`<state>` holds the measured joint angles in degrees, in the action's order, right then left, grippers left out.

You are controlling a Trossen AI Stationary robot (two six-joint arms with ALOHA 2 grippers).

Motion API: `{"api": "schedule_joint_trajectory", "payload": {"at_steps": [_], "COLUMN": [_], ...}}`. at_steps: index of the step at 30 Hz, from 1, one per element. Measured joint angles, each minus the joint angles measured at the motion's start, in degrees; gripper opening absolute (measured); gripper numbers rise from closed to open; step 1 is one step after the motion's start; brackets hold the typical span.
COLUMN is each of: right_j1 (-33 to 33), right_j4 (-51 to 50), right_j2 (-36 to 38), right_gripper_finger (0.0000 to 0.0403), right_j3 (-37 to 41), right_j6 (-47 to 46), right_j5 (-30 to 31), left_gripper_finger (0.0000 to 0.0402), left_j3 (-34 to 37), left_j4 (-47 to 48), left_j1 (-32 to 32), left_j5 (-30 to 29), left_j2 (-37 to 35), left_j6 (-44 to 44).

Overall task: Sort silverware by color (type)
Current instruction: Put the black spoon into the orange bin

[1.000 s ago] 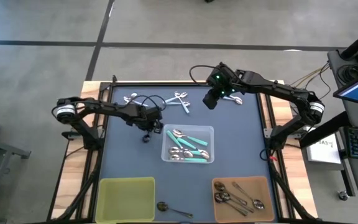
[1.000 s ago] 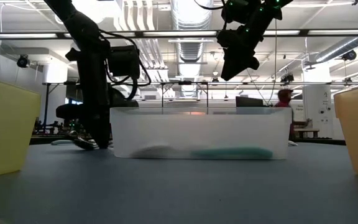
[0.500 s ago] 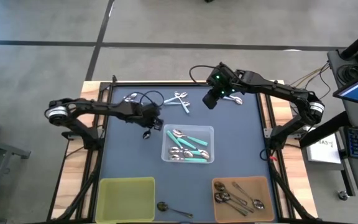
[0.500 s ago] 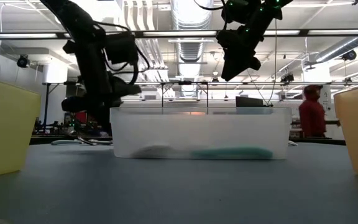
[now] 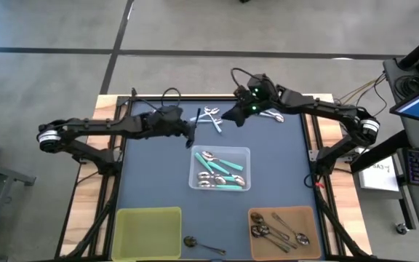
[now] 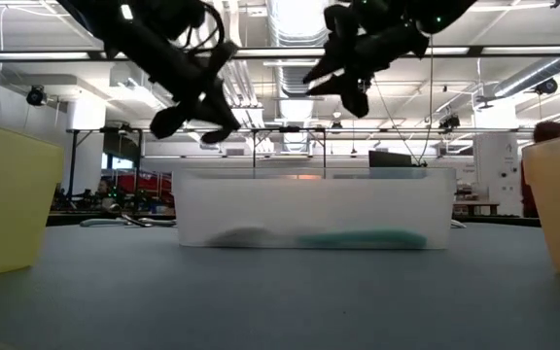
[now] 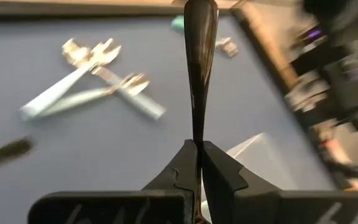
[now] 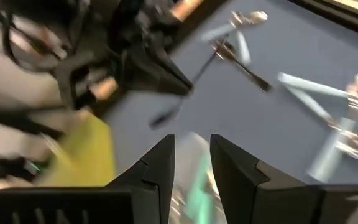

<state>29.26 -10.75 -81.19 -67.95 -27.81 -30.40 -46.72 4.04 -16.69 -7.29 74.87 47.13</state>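
Dark-handled slim spoon (image 7: pixel 200 56) sits pinched between the left gripper (image 7: pixel 199 163) fingers, clamped tight, held up off the blue-grey table mat (image 5: pixel 151 182) near the far edge, just beside the pale-blue-handled spoons (image 5: pixel 211 116) that lie crossed w/ shiny bowls on the mat. Right gripper (image 5: pixel 237 116) hovers above the mat on the other side of that cluster, fingers parted w/ a gap and nothing between them in the right wrist view. Clear plastic rectangular bin (image 5: pixel 220 169) at mid-table holds teal-handled spoons (image 5: pixel 228 175). Brown rectangular bin (image 5: pixel 282 231) at the near right corner holds dark all-metal spoons (image 5: pixel 275 229). Yellow rectangular bin (image 5: pixel 148 231) at the near left; contents can't be made out. One more dark spoon (image 5: pixel 198 244) lies on the mat betw. the yellow and brown bins. A few more pale spoons (image 5: pixel 153 114) lie at far left of the mat, others (image 5: pixel 273 116) by the right arm.
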Motion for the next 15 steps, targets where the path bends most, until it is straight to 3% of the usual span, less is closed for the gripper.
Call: {"api": "schedule_joint_trajectory", "payload": {"at_steps": [7, 15], "right_j1": [-0.1, -0.5], "right_j4": [23.8, 26.0], "right_j2": [0.0, 0.0], "right_gripper_finger": [0.0094, 0.0135], "right_j3": [7.3, 9.5], "right_j6": [-20.3, -24.3], "right_j5": [0.3, 6.5], "left_gripper_finger": [0.0000, 0.0000], "left_j3": [-0.5, -4.2], "left_j4": [-6.7, -8.1], "left_j1": [-0.2, -0.6], "left_j5": [0.3, -0.6], "left_j2": [0.1, 3.6], "left_j6": [-0.2, -0.6]}}
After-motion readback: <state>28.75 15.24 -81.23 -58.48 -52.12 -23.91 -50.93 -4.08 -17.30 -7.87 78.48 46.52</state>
